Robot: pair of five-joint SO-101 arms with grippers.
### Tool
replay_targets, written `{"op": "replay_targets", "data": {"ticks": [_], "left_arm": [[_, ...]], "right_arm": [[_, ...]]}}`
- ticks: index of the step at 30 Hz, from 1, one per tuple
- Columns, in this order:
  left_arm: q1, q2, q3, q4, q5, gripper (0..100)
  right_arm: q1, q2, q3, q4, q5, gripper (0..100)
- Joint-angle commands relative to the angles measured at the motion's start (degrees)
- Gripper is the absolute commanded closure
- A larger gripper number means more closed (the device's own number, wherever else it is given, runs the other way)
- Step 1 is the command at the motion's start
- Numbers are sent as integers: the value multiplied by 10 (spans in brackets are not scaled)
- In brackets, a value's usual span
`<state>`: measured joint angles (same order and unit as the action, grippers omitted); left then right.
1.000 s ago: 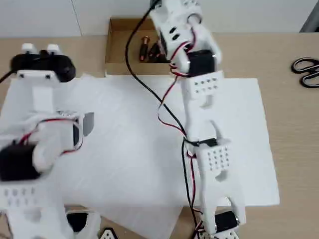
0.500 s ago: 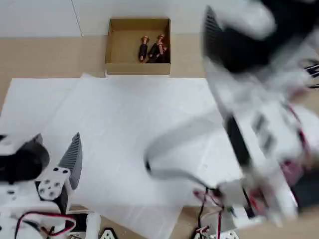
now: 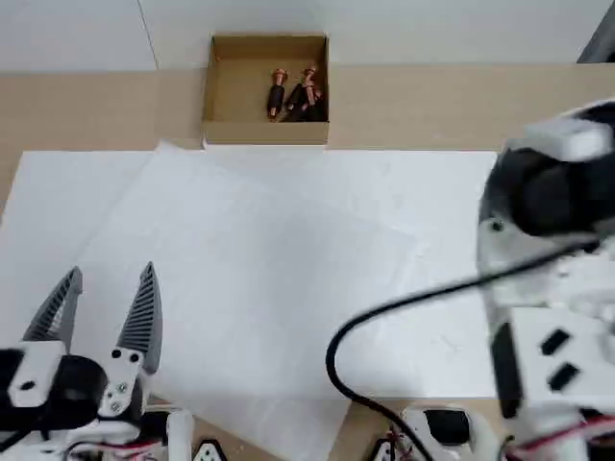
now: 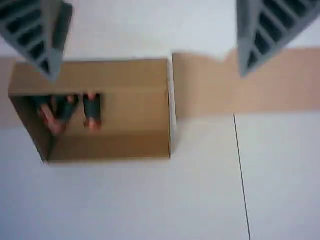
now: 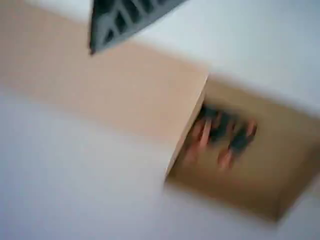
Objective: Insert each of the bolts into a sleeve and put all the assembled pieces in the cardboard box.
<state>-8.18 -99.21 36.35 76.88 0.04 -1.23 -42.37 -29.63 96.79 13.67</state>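
The cardboard box (image 3: 219, 96) stands at the far edge of the table, with several bolt-and-sleeve pieces (image 3: 296, 93) lying together inside it. My left gripper (image 3: 104, 305) is at the near left over the white paper, open and holding nothing, pointing toward the box. In the left wrist view the left gripper (image 4: 147, 70) frames the box (image 4: 125, 145), and the pieces (image 4: 70, 110) lie at one end of it. My right arm (image 3: 548, 288) is folded back at the near right. The right wrist view has part of my right gripper (image 5: 127, 20), the box (image 5: 240, 200) and the pieces (image 5: 220, 132).
White paper sheets (image 3: 288, 269) cover most of the wooden table (image 3: 86, 106). A black cable (image 3: 384, 317) loops from the right arm over the paper near the front edge.
The right arm has drawn back from over the box to the near right. The left arm has dropped toward the front edge, its open gripper now pointing at the box.
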Motion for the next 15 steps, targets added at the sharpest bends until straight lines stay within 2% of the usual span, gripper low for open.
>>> {"op": "replay_targets", "data": {"ticks": [1,5,9,12,15], "left_arm": [[-3,-58,124,-97,-2,778],[-3,-44,227,-157,-2,778],[-3,-44,320,-208,-2,778],[-4,-44,371,-219,-2,778],[-4,-44,418,-217,-2,778]], "right_arm": [[8,-112,292,-34,1,829],[10,-237,542,-119,4,829],[10,-366,762,-269,4,829],[11,-456,905,-359,5,829],[12,-531,1018,-397,5,829]]}}
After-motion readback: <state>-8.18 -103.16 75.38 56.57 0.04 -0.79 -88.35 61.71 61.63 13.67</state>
